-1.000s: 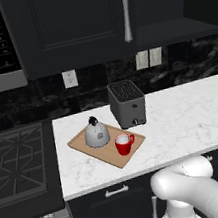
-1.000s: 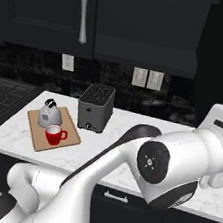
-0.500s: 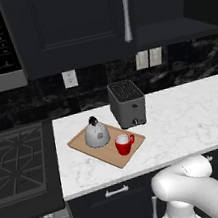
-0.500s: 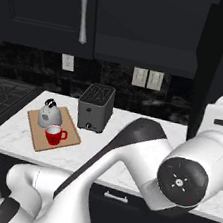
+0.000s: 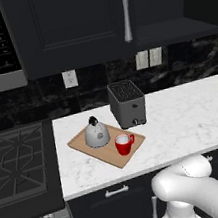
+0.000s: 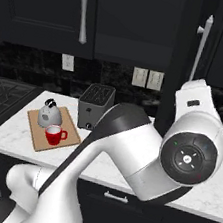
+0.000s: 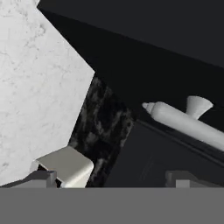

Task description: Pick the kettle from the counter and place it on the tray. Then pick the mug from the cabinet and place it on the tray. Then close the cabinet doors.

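Beside the open right door [image 6: 178,58], my tool [image 7: 111,177], released: a glancing push may slip off its handle [image 7: 186,122].

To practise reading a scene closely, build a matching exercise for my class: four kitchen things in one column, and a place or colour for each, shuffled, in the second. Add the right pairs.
Column 1:
1. kettle
2. mug
3. toaster
4. tray

Column 2:
A. black box, on the counter behind the tray
B. light-brown board, beside the stove
C. red, on the tray's near part
D. silver-grey, on the tray's far part

Pairs: 1-D, 2-C, 3-A, 4-B
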